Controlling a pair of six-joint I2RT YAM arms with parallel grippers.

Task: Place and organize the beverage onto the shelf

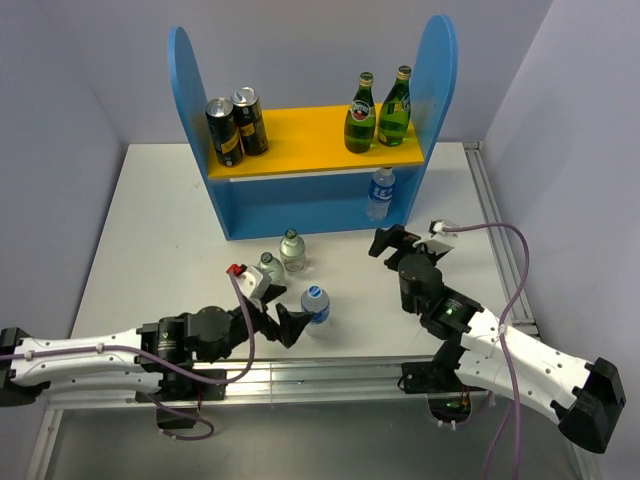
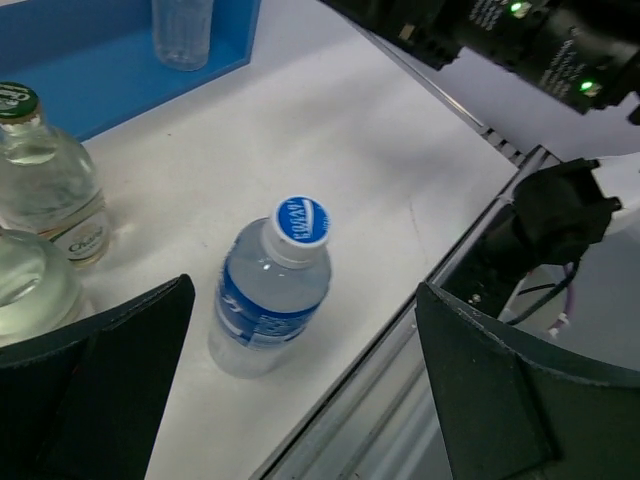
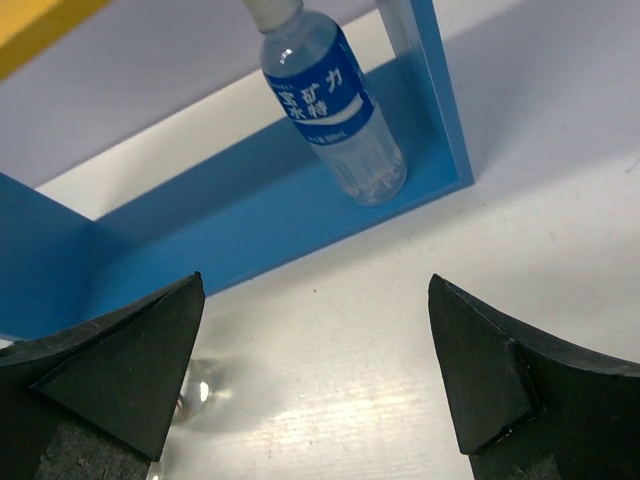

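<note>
The white bench [image 1: 150, 220] carries the blue shelf [image 1: 300, 205] at its far side, two squat clear bottles [image 1: 292, 250] and one water bottle [image 1: 316, 305].

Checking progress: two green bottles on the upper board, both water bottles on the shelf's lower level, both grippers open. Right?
Not quite. Only one water bottle is on the lower level of the shelf. The other water bottle stands upright on the table, as the top external view shows. The rest holds.
</note>
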